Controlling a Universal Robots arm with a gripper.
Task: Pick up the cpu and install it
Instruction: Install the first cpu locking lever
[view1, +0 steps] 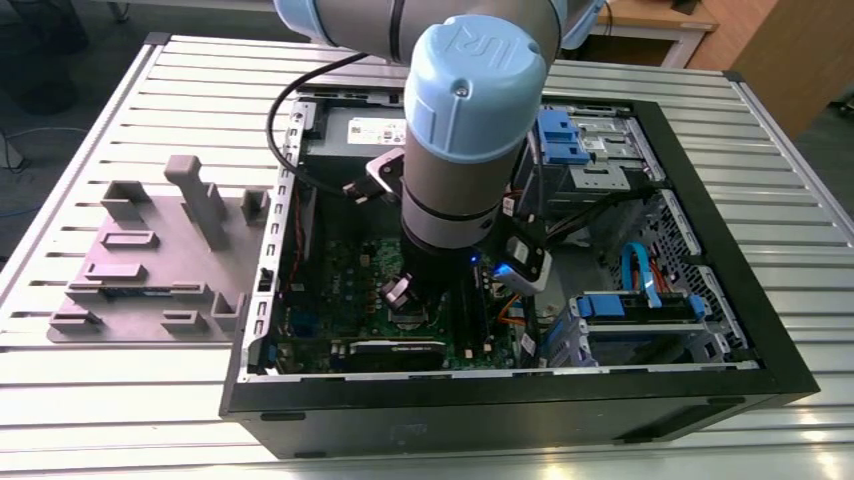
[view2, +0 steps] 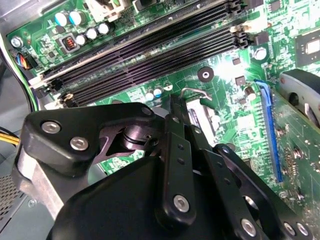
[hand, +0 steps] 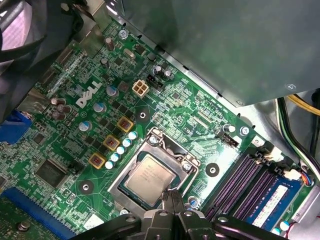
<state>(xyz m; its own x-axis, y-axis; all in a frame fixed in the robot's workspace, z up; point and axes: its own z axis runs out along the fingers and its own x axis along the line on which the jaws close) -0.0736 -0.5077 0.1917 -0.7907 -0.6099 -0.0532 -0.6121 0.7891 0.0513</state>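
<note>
Black metal linkage bars of the gripper (hand: 172, 200) fill the lower edge of the first wrist view, the slim fingers (hand: 174, 202) pressed together with nothing between them — clenched on air, tips right at the edge of the socket. Just beyond them lies the cpu (hand: 148, 178), a small flat square chip with a dull silver top, seated inside the square metal-framed socket (hand: 152, 172) on the green motherboard (hand: 165, 107); the frame's load plate lies flat around it. Dark memory slots (hand: 245, 185) run along the lower right of that frame, and a large grey box (hand: 225, 45) covers the upper right.

In the second wrist view the same black gripper (view2: 177, 120) crowds the lower half, a thin bent wire lever (view2: 195, 92) just past its tips and long black memory slots (view2: 150, 50) crossing the upper part.

Farther off, the exterior view shows the grey and pale blue robot arm (view1: 467, 130) reaching down into the open black computer case (view1: 521, 390) on a slatted metal table (view1: 160, 400), with a grey plastic fixture tray (view1: 147, 260) at the left of the frame.
</note>
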